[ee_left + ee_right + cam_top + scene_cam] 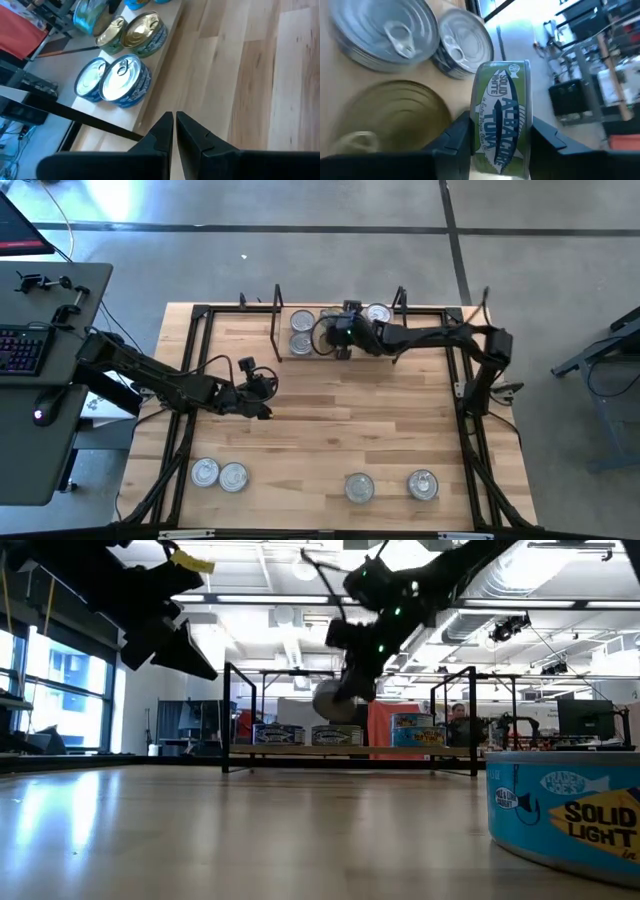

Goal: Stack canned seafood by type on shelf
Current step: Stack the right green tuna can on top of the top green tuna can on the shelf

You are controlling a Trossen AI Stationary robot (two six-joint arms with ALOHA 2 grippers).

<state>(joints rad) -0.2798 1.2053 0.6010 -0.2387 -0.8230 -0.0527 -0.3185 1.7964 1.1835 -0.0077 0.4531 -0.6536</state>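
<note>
The right claw point(497, 150) grips a green-labelled tuna tin point(501, 117) on edge above the shelf point(335, 356) at the desk's point(330, 430) far edge, over tins lying there. The left claw point(174, 131), closed and empty, hovers near the desk's left side; four tins point(219, 474) sit along the near edge.

We're looking at a lab or workshop: open ceiling ducts point(560, 590), concrete floor point(300, 260), monitors point(585, 720) and a keyboard point(20, 348).
</note>
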